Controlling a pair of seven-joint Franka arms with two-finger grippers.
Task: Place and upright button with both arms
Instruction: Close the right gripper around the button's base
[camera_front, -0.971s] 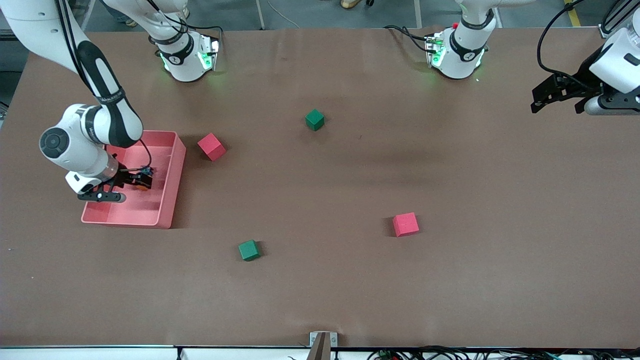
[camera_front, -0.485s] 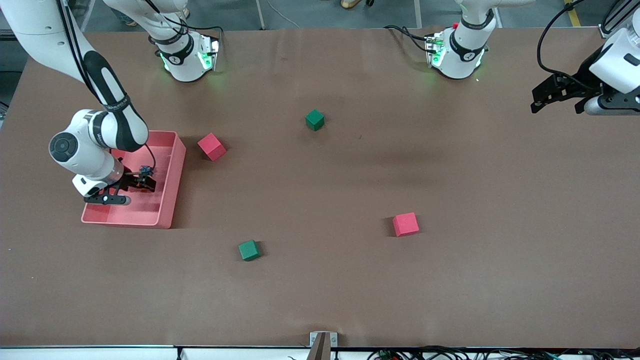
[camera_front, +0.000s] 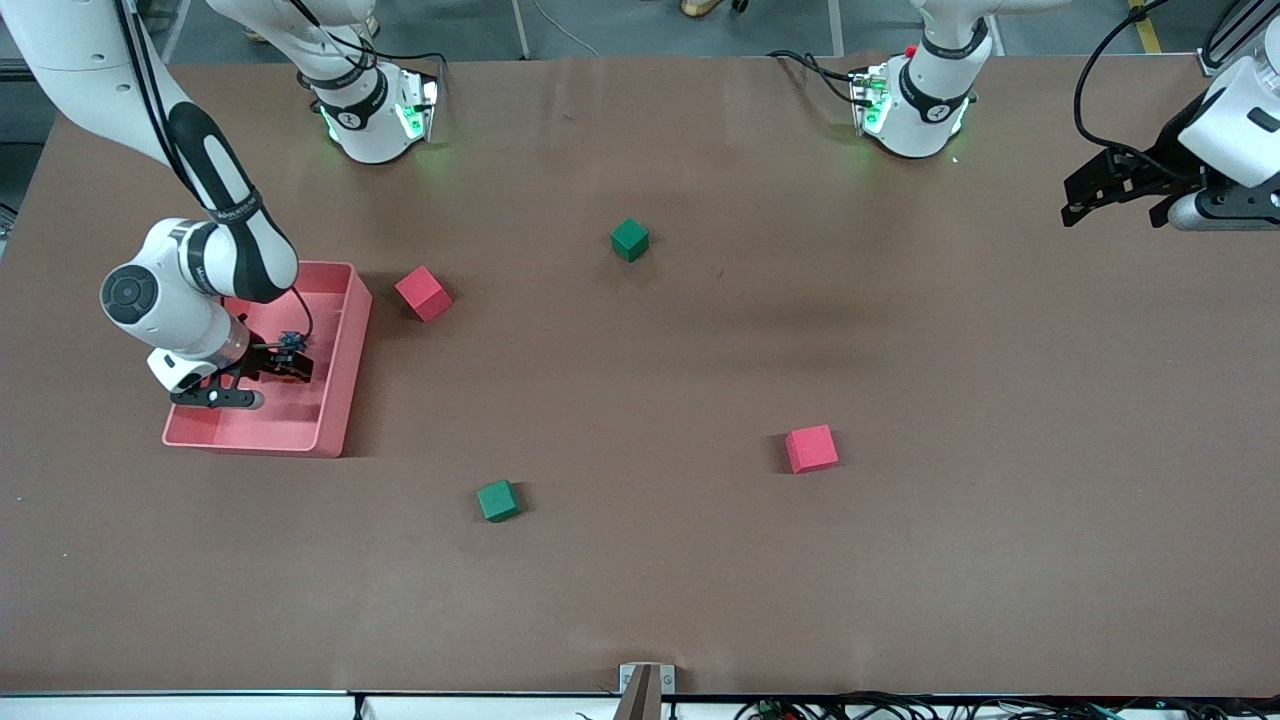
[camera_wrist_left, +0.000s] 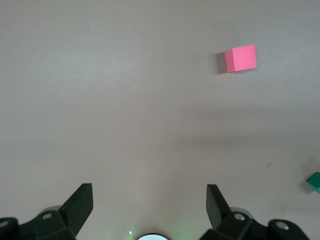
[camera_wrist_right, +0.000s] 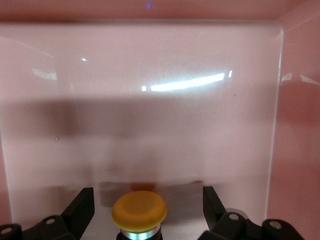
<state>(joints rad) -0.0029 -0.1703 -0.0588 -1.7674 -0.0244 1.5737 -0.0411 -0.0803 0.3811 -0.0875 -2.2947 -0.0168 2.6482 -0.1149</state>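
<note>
Inside the pink tray (camera_front: 345, 375), at the right arm's end of the table, the button (camera_wrist_right: 139, 211) sits between the spread fingers of the right gripper (camera_wrist_right: 144, 210), neither finger touching it. Over bare table at the other end, the left gripper (camera_wrist_left: 149, 206) waits, fingers wide apart.

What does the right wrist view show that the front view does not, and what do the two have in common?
Only the right wrist view shows the button, its orange cap standing between the open right gripper's fingers, apart from both.

Only the front view shows the two red cubes, the two green cubes, both bases, and the left gripper, open and waiting over the left arm's end of the table.

Both show the pink tray with the right gripper down inside it.
</note>
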